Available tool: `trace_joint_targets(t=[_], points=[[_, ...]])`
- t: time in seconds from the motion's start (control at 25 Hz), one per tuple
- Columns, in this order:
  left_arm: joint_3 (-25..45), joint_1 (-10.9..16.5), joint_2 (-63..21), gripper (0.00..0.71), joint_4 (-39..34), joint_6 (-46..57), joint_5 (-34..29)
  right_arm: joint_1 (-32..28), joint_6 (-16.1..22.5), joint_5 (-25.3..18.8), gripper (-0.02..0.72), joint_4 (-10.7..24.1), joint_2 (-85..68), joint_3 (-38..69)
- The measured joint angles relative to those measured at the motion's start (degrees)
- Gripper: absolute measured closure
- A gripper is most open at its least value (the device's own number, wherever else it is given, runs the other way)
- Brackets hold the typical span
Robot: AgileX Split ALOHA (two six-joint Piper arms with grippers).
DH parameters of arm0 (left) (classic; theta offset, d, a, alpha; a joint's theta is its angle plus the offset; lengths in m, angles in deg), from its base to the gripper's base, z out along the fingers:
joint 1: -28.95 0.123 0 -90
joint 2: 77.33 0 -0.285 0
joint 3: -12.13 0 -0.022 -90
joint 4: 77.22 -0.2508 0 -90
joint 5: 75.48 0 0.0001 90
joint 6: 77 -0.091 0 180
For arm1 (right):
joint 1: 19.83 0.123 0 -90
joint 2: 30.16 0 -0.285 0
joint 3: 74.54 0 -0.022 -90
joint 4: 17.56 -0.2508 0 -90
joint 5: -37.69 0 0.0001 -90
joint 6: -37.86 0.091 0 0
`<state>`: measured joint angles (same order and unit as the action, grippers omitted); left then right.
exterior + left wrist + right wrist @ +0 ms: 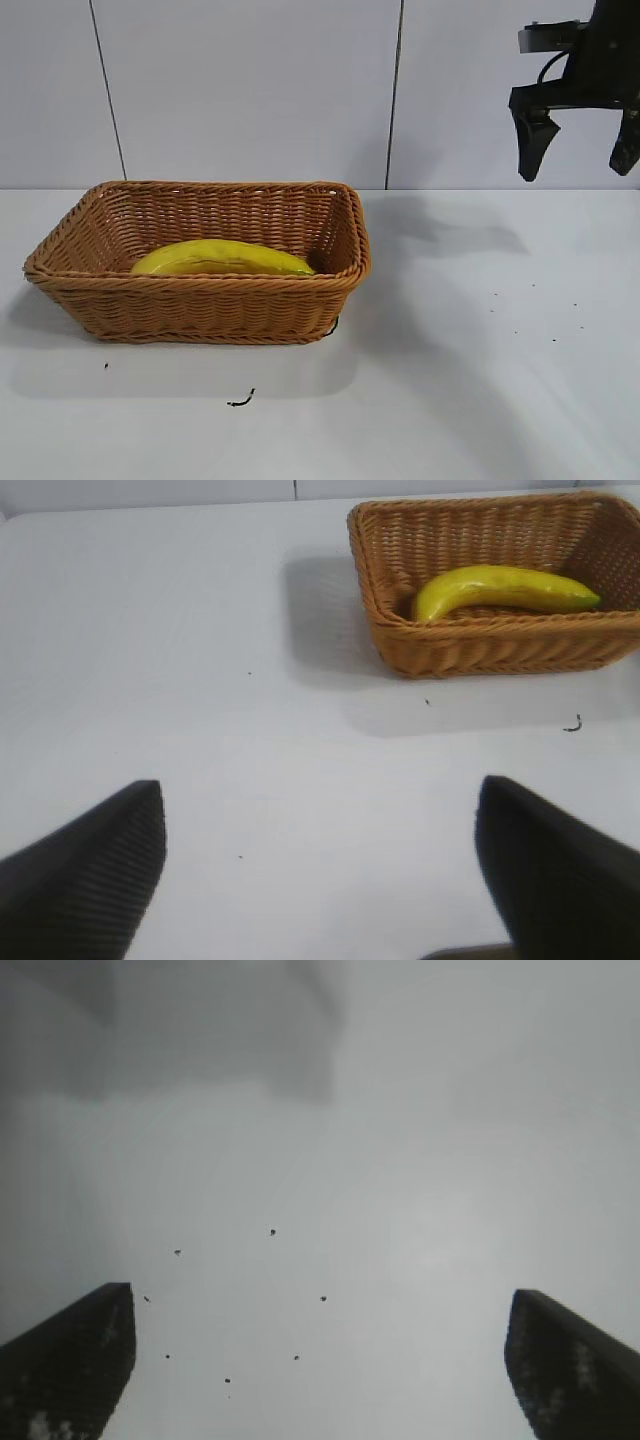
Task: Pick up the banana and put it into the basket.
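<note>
The yellow banana [222, 259] lies inside the tan wicker basket [200, 292] at the left of the table. Both also show in the left wrist view, the banana [505, 588] in the basket [500, 645], far from the left gripper [320, 820], which is open and empty over bare table. The left arm is out of the exterior view. My right gripper [578, 158] hangs high at the upper right, open and empty, well to the right of the basket. In the right wrist view it [320, 1310] looks down on bare table.
The white table [480, 340] runs wide to the right and front of the basket. A small dark scrap [241, 401] lies in front of the basket, and a few dark specks [520, 330] dot the table at the right. A tiled wall stands behind.
</note>
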<state>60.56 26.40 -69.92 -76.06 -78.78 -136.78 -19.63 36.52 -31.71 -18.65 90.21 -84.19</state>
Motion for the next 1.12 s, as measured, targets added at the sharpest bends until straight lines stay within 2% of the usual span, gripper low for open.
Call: trace_joint_targets(t=[0.4,0.56,0.72,0.92,1.12], points=[[0.0,0.0,0.0,0.075,0.0,0.0,0.0,0.0,-0.14,-0.35,0.017,0.0,-31.42,38.08],[0.0,0.0,0.0,0.075,0.0,0.0,0.0,0.0,-0.39,2.66,0.017,0.0,-46.5,49.32],[0.0,0.0,0.0,0.075,0.0,0.0,0.0,0.0,-0.39,5.7,0.017,-0.33,-61.8,55.81],[0.0,0.0,0.0,0.075,0.0,0.0,0.0,0.0,-0.58,11.1,0.017,-1.61,-81.28,56.88],[0.0,0.0,0.0,0.075,0.0,0.0,0.0,0.0,-0.62,10.88,0.017,-1.66,-96.03,58.23]])
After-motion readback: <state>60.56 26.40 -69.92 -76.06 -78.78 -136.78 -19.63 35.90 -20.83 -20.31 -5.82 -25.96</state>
